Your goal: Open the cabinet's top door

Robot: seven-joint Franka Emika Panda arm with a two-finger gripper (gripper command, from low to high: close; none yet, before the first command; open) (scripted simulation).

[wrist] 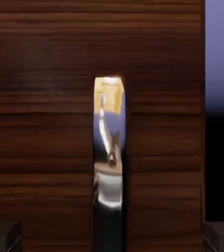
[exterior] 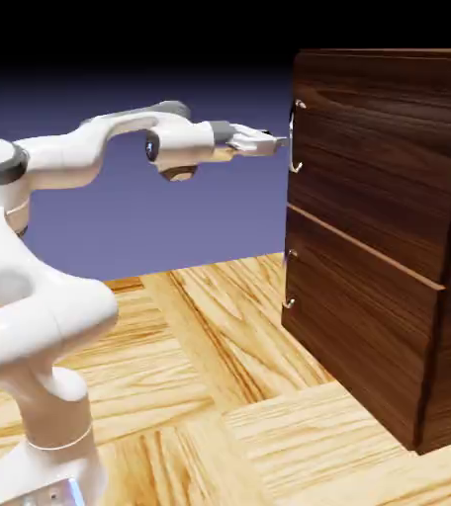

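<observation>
From my exterior view, the gripper [exterior: 278, 142] is up at the cabinet [exterior: 368, 198], its fingers at the handle [exterior: 293, 138] of the top door [exterior: 378, 148], near that door's far upright edge. I can't tell from there whether metal touches metal, because the fingertips blend into the bright handle. My hand view settles the rest: the jaws stand wide open with nothing gripped, a dark fingertip at each bottom corner, both cut off by the frame, and the handle rising between them with wood showing on either side. The handle's lower end runs out of that picture and goes nearly black, so I can't make out its foot there. Its upper part is polished like a mirror, a narrow curved strip reflecting yellow, violet and a warped pale shape. The top door is the upper front panel, lying flush above the lower door [exterior: 358, 326], whose own handle [exterior: 289, 280] is a thin silver curve. Both panels are dark brown wood with streaky grain; the cabinet's right part is cropped. Below, the floor [exterior: 180, 366] is pale wood in large blocks, and the smooth white arm [exterior: 46, 316] is clipped at the exterior view's left.
</observation>
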